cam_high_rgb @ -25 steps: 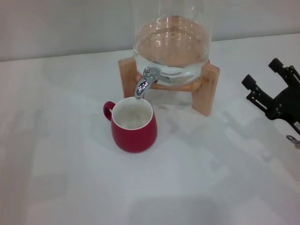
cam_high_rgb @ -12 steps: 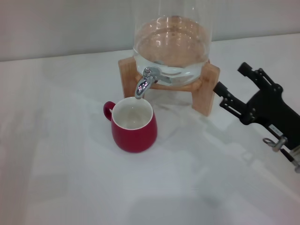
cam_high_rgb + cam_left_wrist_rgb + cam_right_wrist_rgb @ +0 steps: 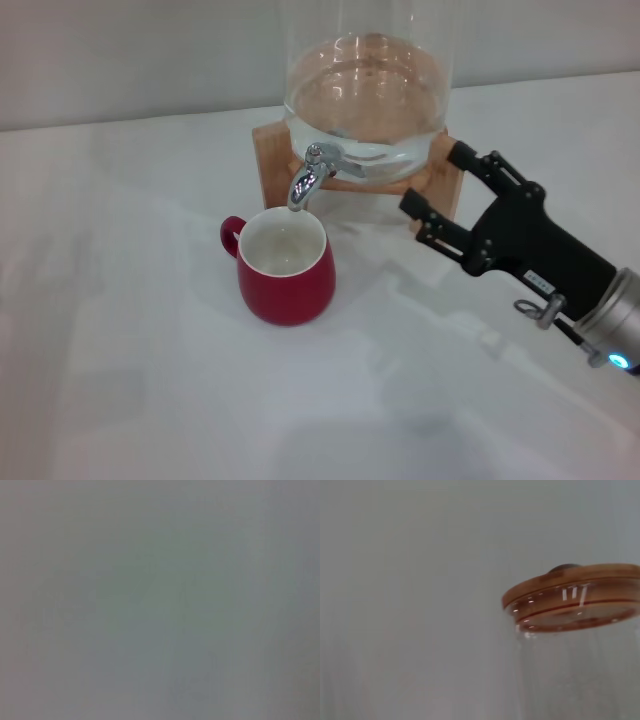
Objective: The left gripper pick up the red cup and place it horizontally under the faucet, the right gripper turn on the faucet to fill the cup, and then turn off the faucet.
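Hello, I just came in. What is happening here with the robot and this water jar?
The red cup stands upright on the white table, directly below the faucet of the glass dispenser, which rests on a wooden stand. No water is running and the cup looks empty. The right pincer, open and holding nothing, is reaching in toward the faucet from the robot's right, not touching it. The left pincer is out of view.
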Controlling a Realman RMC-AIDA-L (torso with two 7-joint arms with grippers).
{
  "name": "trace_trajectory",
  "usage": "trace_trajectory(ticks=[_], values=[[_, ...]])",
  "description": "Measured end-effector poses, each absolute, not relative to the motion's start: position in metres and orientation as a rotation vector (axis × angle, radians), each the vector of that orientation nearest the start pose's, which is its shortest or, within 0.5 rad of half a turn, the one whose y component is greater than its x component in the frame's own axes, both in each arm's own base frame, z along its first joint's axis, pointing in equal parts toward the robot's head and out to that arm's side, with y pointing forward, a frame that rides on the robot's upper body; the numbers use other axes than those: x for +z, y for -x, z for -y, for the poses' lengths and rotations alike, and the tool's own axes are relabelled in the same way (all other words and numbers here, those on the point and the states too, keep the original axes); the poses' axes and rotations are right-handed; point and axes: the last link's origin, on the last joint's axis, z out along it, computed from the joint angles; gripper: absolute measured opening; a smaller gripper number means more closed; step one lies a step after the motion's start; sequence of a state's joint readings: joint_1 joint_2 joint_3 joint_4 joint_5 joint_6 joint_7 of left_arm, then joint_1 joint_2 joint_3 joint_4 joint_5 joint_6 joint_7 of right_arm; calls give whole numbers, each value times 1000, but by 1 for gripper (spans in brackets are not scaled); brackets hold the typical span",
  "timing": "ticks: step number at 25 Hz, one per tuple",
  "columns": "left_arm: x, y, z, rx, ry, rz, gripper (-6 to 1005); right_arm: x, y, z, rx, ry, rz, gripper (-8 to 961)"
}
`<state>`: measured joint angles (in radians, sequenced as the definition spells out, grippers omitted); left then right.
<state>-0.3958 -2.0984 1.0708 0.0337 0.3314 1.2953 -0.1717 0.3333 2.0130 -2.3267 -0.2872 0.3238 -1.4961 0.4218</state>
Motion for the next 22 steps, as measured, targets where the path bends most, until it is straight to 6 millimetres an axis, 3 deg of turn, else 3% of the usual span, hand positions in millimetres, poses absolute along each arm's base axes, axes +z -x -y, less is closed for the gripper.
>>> trace_trajectory(ticks=[22], values=[[11, 354, -308, -647, 1518, 475, 515, -57, -242, -293, 1183, 2140, -357, 873]])
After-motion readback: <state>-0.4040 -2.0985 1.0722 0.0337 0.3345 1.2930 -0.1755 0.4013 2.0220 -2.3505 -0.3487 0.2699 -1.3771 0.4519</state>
